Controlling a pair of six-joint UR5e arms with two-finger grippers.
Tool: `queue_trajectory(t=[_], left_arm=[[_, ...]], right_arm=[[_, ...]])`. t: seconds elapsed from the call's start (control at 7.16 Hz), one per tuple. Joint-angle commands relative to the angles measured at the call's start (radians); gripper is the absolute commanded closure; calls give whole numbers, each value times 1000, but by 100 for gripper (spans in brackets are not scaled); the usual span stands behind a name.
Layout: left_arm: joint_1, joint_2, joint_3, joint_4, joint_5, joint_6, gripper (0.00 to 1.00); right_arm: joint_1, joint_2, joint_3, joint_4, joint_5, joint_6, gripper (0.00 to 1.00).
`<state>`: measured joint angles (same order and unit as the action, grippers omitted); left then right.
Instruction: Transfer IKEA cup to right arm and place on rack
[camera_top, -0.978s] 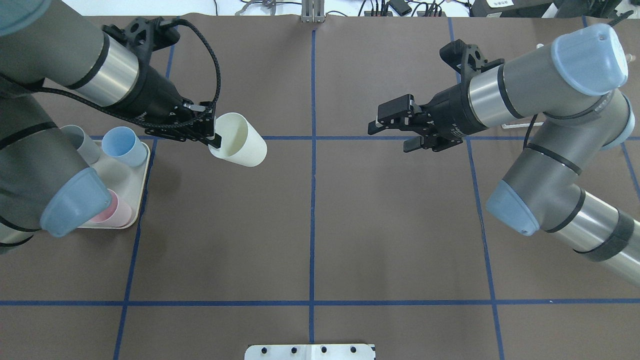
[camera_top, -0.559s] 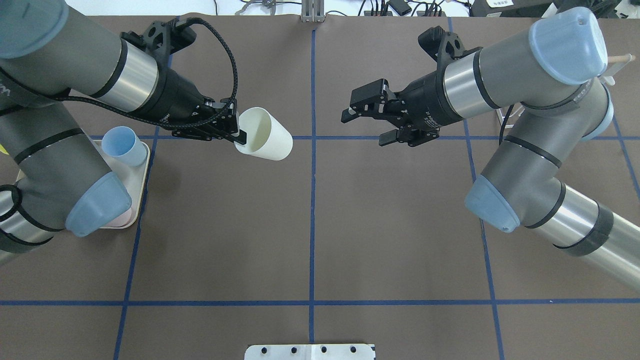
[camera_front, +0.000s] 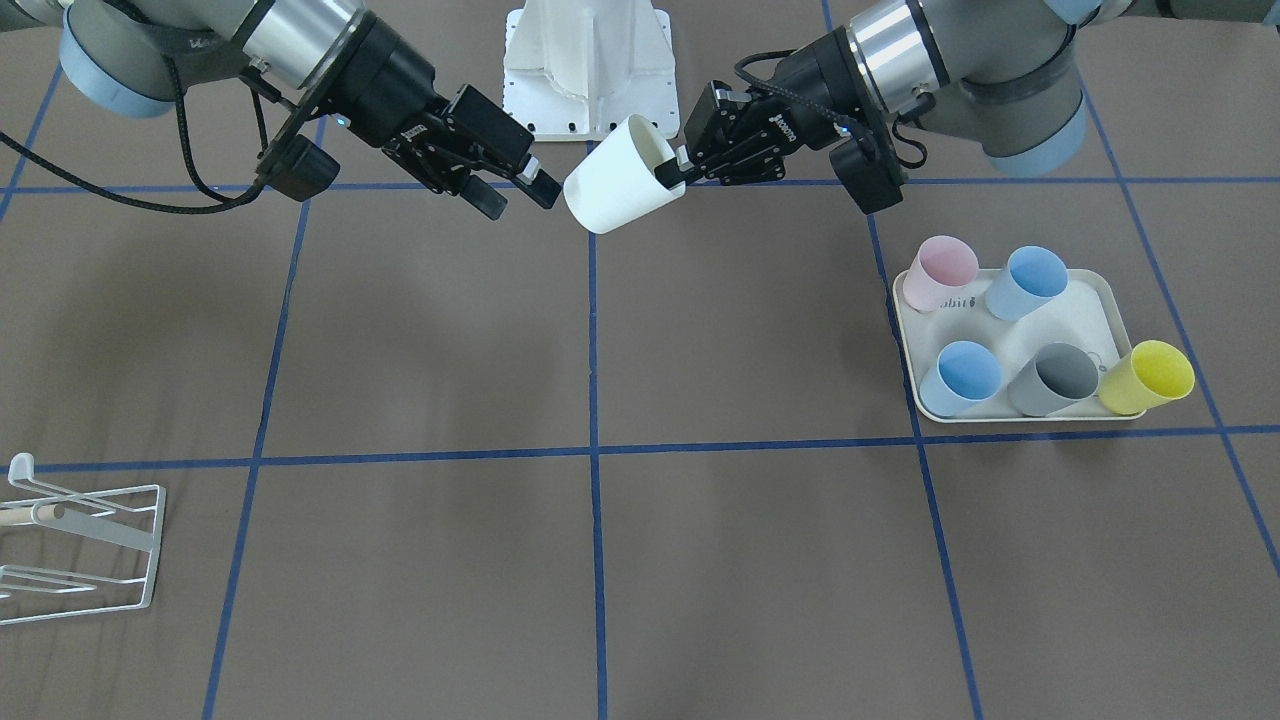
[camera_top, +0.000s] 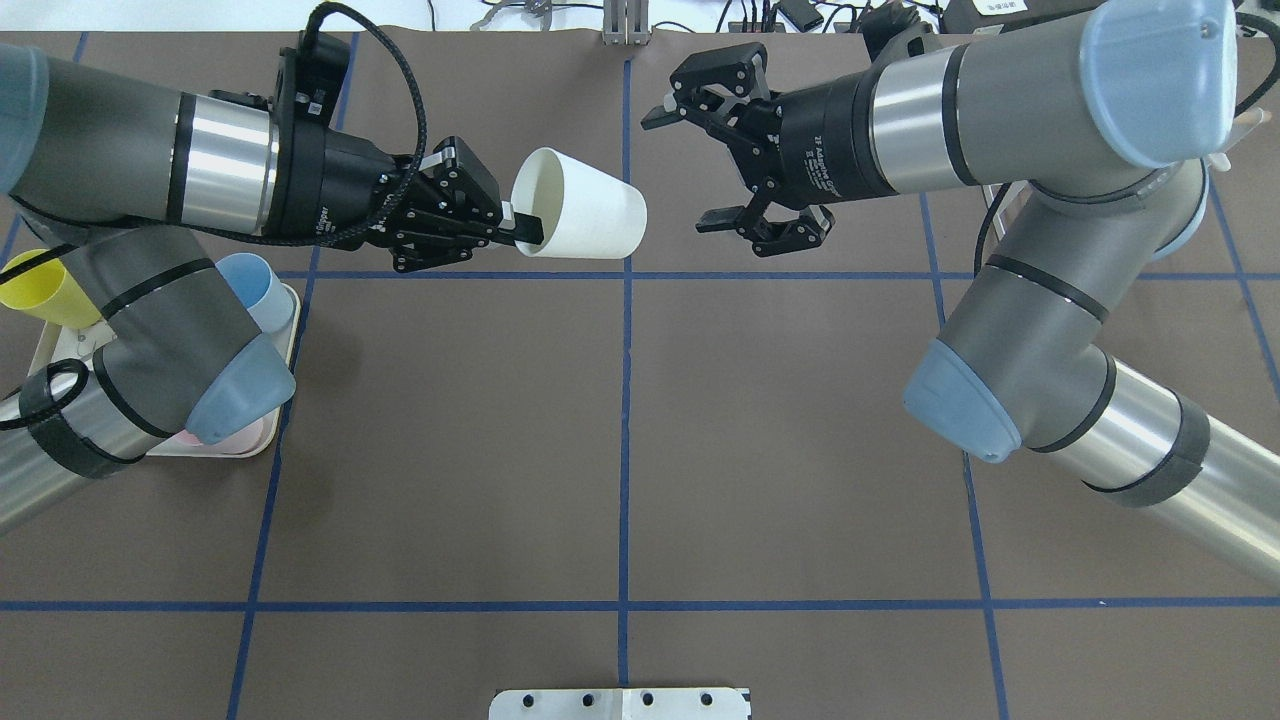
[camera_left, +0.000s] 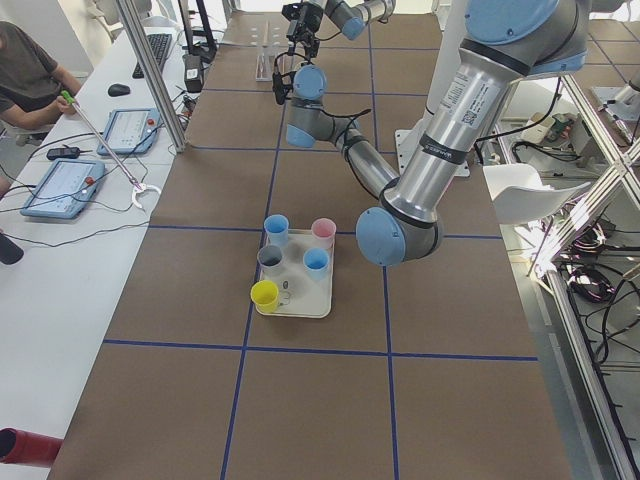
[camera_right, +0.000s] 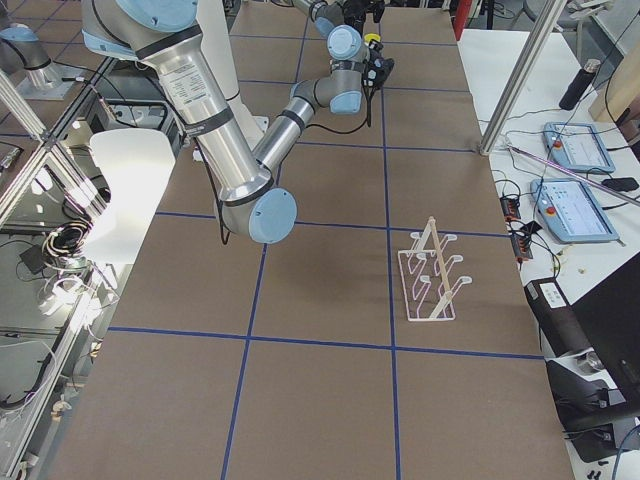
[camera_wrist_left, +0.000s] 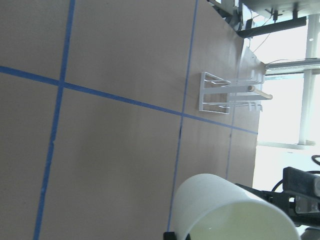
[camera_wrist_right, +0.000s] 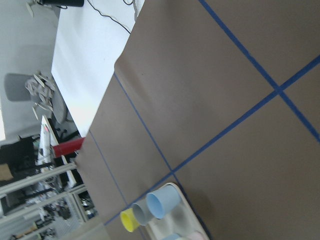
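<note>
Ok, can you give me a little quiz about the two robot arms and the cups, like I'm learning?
1. True or false: the right hand is shut on the white plastic cup.
2. How many small coloured cups sit at the cream rectangular tray?
3. Where does the left hand grip the white cup? A) its rim B) its base C) the middle of its wall

Key:
1. False: the right hand is open and apart from the cup.
2. Five.
3. A
</note>
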<state>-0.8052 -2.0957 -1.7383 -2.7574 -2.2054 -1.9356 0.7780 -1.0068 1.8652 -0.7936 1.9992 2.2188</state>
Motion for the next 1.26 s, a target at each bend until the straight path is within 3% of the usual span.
queue_trajectory(t=[0.0,0.28,0.56,1.12], left_arm=[[0,-6,5,-120,96,-153,100],[6,-18,8,-160,189,-230,100],[6,-38,16,-162,191,-252,100],[33,-79,45,-159,214,-272,100]], right_arm=[[1,0,-14,89,-91,258,0],[0,5,-12,100,-131,378,0],[-2,-7,-14,155,-145,453,0],[-5,-7,-14,157,-146,463,0]])
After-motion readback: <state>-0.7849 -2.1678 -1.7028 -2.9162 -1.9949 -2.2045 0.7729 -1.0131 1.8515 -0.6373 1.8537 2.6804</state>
